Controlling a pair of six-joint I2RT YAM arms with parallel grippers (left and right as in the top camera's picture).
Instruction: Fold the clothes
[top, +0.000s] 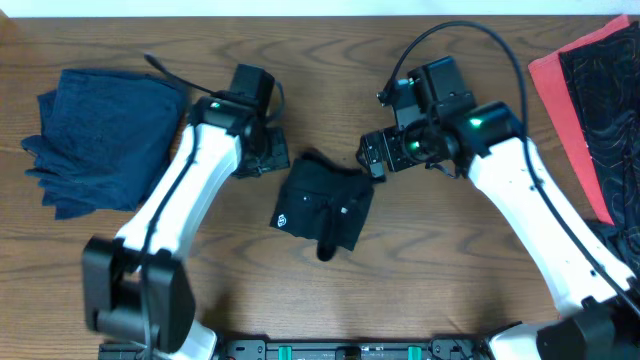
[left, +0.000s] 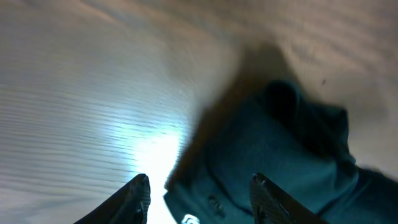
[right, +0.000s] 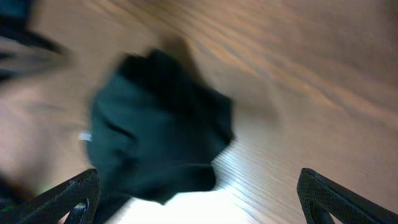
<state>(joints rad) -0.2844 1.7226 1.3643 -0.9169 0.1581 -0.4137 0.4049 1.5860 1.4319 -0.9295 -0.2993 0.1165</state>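
Left gripper (left: 199, 183) stands half open and right gripper (right: 198, 177) wide open, both empty, one just beside each upper corner of the black garment (top: 322, 208). The garment lies as a compact bundle at mid-table between them; both wrist views are blurred, so I cannot tell whether either gripper touches it. I judge this piece to be still crumpled and not yet spread out for folding. The next move calls for a firm pinch on the bundle's edge to spread it out and fold it at mid-table.
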